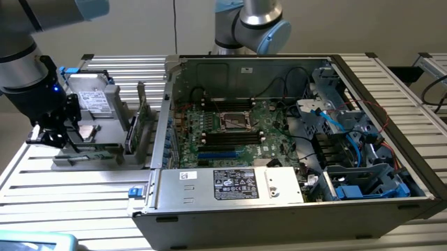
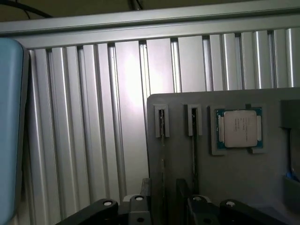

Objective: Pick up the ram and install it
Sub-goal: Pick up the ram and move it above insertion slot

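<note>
Two thin ram sticks stand edge-on in slots of a grey holder [image 2: 234,178]; one ram stick [image 2: 162,150] runs down between my fingers, the other [image 2: 193,145] stands beside it. My gripper [image 2: 163,190] is low over the holder, its dark fingers [image 2: 144,187] apart on either side of the first stick with a gap on both sides. In the exterior view the gripper [image 1: 50,138] hangs over the holder [image 1: 87,157] at the exterior view's left, beside the open computer case [image 1: 279,209].
A processor chip [image 2: 238,127] lies in the holder next to the sticks. A drive [image 1: 91,99] and a tall green card [image 1: 143,123] stand on the holder. Inside the case, the motherboard [image 1: 237,125] shows black memory slots [image 1: 231,137]. A slatted aluminium table [image 2: 93,117] lies underneath.
</note>
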You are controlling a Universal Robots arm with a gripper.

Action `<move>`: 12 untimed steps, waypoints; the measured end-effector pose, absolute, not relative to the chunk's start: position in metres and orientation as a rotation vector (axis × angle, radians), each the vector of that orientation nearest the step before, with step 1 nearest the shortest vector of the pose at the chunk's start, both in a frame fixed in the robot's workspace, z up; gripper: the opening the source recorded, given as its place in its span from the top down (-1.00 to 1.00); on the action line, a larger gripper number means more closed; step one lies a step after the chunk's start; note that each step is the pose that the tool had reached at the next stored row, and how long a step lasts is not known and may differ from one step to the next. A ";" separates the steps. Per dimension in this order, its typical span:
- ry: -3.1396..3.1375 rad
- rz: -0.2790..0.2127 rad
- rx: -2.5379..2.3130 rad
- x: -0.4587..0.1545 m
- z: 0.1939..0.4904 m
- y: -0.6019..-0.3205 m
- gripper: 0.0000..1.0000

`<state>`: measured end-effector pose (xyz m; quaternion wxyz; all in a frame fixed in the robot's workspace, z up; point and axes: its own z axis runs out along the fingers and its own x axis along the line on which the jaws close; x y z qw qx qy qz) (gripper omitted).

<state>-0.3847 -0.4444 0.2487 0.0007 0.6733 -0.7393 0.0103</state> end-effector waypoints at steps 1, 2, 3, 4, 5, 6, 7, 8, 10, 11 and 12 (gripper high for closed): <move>-2.322 0.032 2.114 -0.385 0.248 -0.444 0.29; -2.322 0.032 2.115 -0.385 0.248 -0.444 0.29; -2.322 0.032 2.114 -0.385 0.247 -0.445 0.29; -2.322 0.033 2.115 -0.385 0.245 -0.445 0.29; -2.322 0.033 2.115 -0.385 0.243 -0.445 0.29; -2.322 0.034 2.115 -0.385 0.242 -0.445 0.29; -2.323 0.035 2.116 -0.385 0.240 -0.445 0.29; -2.323 0.036 2.116 -0.385 0.238 -0.445 0.29; -2.324 0.038 2.117 -0.385 0.234 -0.445 0.29; -2.325 0.039 2.118 -0.385 0.233 -0.445 0.29; -2.326 0.042 2.119 -0.385 0.231 -0.445 0.29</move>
